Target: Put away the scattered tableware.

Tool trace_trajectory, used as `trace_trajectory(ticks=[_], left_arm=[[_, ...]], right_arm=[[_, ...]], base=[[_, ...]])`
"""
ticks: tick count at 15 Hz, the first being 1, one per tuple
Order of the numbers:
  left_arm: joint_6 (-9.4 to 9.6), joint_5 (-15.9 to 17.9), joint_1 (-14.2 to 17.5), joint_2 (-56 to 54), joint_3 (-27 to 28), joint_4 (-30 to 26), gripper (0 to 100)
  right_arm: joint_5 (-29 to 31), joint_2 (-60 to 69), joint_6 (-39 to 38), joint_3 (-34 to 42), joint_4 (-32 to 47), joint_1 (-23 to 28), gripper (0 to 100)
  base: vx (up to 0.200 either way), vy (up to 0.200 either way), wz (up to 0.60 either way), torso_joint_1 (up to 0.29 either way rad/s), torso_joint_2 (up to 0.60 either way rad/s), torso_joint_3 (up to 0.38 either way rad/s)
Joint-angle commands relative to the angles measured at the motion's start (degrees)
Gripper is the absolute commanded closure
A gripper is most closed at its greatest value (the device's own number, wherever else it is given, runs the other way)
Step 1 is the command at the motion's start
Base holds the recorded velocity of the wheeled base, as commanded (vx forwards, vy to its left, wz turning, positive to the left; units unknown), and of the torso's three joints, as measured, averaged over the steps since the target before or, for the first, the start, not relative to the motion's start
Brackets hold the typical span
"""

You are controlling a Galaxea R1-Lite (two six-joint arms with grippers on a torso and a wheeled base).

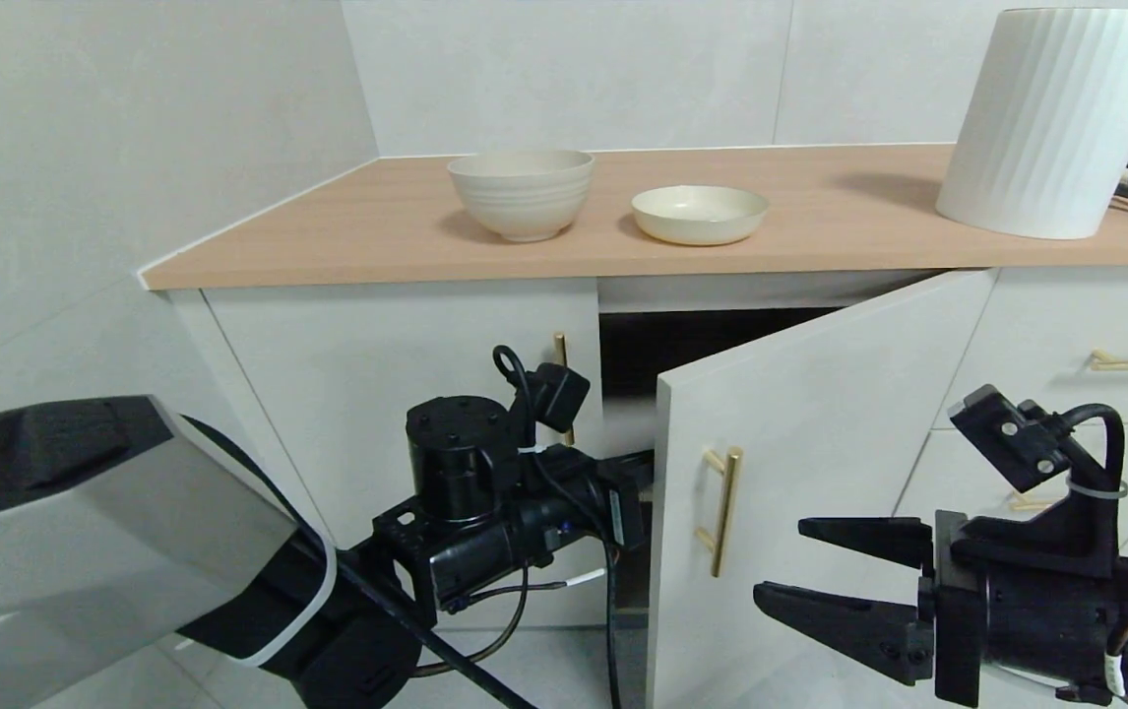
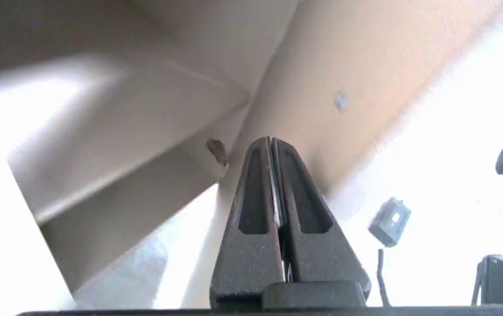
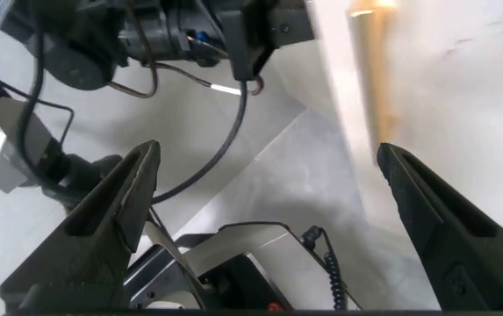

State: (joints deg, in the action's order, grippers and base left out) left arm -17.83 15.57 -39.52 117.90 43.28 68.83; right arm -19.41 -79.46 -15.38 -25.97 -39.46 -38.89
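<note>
A pale bowl [image 1: 521, 192] stands upright on the wooden desk [image 1: 347, 236], in the upper middle of the head view. Just to its right, apart from it, sits a shallow dish [image 1: 700, 213] of the same cream colour. Both are near the desk's front edge. At the upper right of the frame a tall white ribbed vessel [image 1: 1056, 118] stands on the same surface, well apart from the dish. Some dark items, too cut off to identify, lie at the right edge beside it.

Below the desk, one white cabinet door [image 1: 800, 463] hangs ajar in the centre of the frame and shows a dark opening above it. A gold bar handle [image 1: 721, 510] is fixed near the door's left edge. The door to the left is closed.

The left gripper [image 2: 270, 145] sits low in the centre of the head view, at the gap beside the open door's edge. Its jaws are pressed together and grip nothing; pale cabinet panels lie ahead of them in the left wrist view.

The right gripper [image 1: 781, 561] is at the lower right of the head view, in front of the open door and to the right of the gold handle. Its jaws are spread wide and empty. In the right wrist view the blurred handle lies near one jaw.
</note>
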Motion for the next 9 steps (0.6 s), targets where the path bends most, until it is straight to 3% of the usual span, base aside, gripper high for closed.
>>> trace_trajectory(ticks=[1, 9], left_arm=[[-0.01, 0.17, -0.29, 0.58, 1.02, -0.19, 100], [-0.01, 0.17, -1.52, -0.39, 7.7, -10.38, 100]], right_arm=[[-0.02, 0.71, 0.0, 0.04, 0.09, -0.05, 0], [0.16, 3.96, 0.0, 1.88, 1.32, -1.89, 0]], base=[[0.0, 0.0, 0.0, 0.0, 0.0, 0.0], [0.0, 0.0, 0.0, 0.0, 0.0, 0.0]])
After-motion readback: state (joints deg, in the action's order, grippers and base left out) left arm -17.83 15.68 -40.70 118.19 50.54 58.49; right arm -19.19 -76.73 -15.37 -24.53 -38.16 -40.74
